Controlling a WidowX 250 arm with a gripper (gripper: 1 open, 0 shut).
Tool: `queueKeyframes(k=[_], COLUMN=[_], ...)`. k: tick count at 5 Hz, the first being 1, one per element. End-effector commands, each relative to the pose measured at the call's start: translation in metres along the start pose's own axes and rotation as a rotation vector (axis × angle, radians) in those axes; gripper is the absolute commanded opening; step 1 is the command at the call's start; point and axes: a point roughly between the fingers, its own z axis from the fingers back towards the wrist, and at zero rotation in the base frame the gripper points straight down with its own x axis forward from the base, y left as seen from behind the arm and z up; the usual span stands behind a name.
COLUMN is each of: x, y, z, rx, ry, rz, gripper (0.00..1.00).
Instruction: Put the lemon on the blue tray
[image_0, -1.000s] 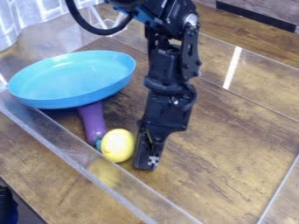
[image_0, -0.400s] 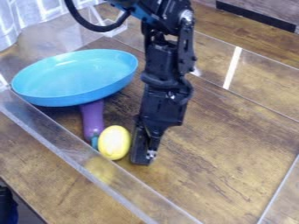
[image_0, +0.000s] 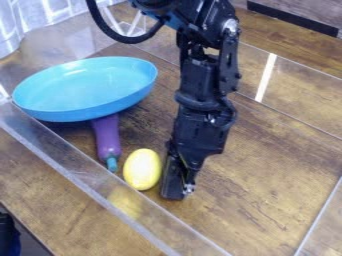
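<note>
Fingers (image_0: 178, 187) pressed together, gripping nothing, pointing steeply down with their tips at the wooden tabletop (image_0: 267, 150). They stand just right of the lemon (image_0: 142, 168), very close to it; whether they touch it cannot be told. The lemon lies on the tabletop, just right of the lower end of the eggplant (image_0: 106, 137), which runs up under the tray's near rim. The tray (image_0: 80, 87) sits at upper left, resting tilted on the eggplant, with nothing in it. A clear plastic wall (image_0: 80, 165) crosses the front left.
</note>
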Motion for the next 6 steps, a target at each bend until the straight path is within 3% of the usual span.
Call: queueKeyframes(k=[1,3,6], x=[0.0019,-0.0058,-0.0020], y=[0.0026,0.0097,0.0061], z=[0.0083,0.0096,0.0103], rx=[0.030,0.043,0.014], ry=[-0.010,0.027,0.017], rz=[-0.054,-0.136,0.035], gripper=[0.00,0.00,0.00])
